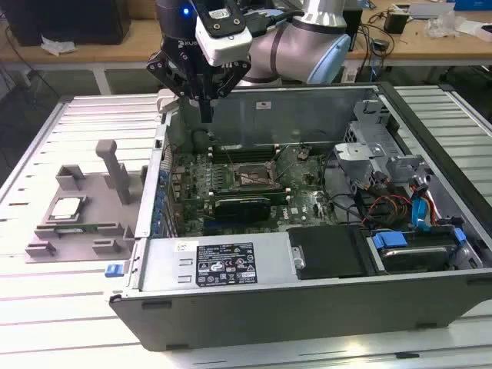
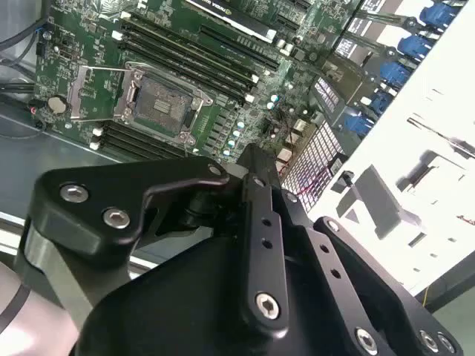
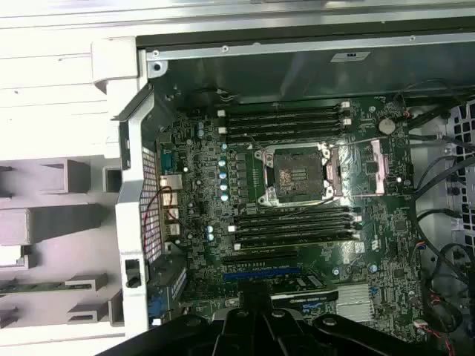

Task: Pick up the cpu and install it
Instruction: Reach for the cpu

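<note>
The gripper (image 1: 206, 114) hangs clenched and empty over the case (image 1: 307, 307). The cpu (image 1: 66, 207) lies well apart, below it, on a tray (image 1: 42, 247). Pick-up seems not yet begun; grasping calls for parted fingers.

A robotics lab set up for computer assembly.
A robot arm (image 1: 307, 46) hangs over an opened computer case (image 1: 307, 307) that lies on a slatted metal table (image 1: 46, 323), with a grey parts fixture (image 1: 115, 173) beside it. Wooden workbenches (image 1: 438, 42) run along the back, strewn with cables (image 1: 374, 15) and small gear (more bench than desk). The first wrist view looks onto the bare motherboard (image 3: 386, 245).
</note>
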`<state>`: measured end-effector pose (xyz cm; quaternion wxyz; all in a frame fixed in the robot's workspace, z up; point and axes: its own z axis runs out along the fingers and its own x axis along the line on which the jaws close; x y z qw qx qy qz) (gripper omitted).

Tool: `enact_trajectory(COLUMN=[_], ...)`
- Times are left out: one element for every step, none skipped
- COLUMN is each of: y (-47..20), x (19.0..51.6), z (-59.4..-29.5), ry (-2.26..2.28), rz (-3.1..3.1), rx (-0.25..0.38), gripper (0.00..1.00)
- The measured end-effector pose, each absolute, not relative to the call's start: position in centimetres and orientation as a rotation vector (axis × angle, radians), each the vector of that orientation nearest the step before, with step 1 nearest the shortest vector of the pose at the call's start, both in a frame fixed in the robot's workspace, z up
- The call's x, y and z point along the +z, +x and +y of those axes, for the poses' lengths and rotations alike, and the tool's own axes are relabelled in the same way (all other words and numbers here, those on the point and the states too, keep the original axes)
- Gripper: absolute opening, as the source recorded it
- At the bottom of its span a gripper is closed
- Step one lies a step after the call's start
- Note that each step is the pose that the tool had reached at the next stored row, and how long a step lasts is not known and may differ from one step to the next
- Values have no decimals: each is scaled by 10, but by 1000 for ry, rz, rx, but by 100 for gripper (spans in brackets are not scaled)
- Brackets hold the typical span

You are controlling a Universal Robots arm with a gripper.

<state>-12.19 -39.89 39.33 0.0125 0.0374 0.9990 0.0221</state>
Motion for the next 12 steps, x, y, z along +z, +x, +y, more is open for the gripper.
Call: enact_trajectory(y=[-122, -122, -122, -122, -122, -122, -122, -122, -123, -123, -125, -127], x=[393, 393, 393, 393, 393, 393, 393, 393, 393, 393, 393, 393], z=[-399, -399, -399, -399, -399, -399, -399, -399, -399, -399, -399, -399], ry=[117, 117, 117, 117, 117, 117, 117, 117, 117, 117, 117, 117], rz=[3114, 3114, 3114, 3114, 3114, 3114, 3114, 3114, 3114, 3114, 3114, 3114], rx=[69, 69, 69, 69, 69, 69, 69, 69, 69, 69, 69, 70], gripper=[11, 11, 11, 11, 11, 11, 11, 11, 11, 11, 11, 11])
